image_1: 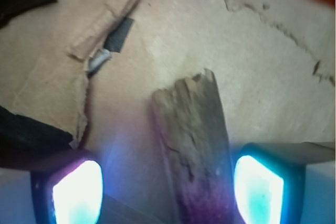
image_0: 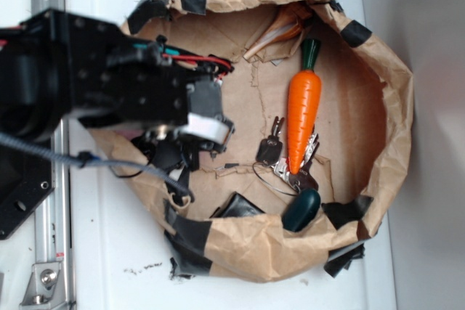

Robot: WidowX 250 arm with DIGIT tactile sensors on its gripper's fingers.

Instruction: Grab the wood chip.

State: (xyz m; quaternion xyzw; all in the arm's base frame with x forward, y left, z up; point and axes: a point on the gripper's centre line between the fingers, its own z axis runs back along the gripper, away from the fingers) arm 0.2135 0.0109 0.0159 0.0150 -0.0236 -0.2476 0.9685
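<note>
Off-centre between spread fingers of gripper (image_1: 168,190), jaws apart, wood chip (image_1: 193,145) flat on brown paper floor (image_1: 262,77), nearer right pad (image_1: 258,188), aligned lengthwise for closing across narrow width.

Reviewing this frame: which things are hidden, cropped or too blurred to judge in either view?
- Rough brown wood chip: unseen in the exterior view, beneath the black arm; near end cropped in the wrist view.
- Gripper: fingertips glare-washed and cropped at the wrist view's bottom edge; contact with the chip unclear.
- Metal keys: partly under the orange carrot, exterior view.
</note>
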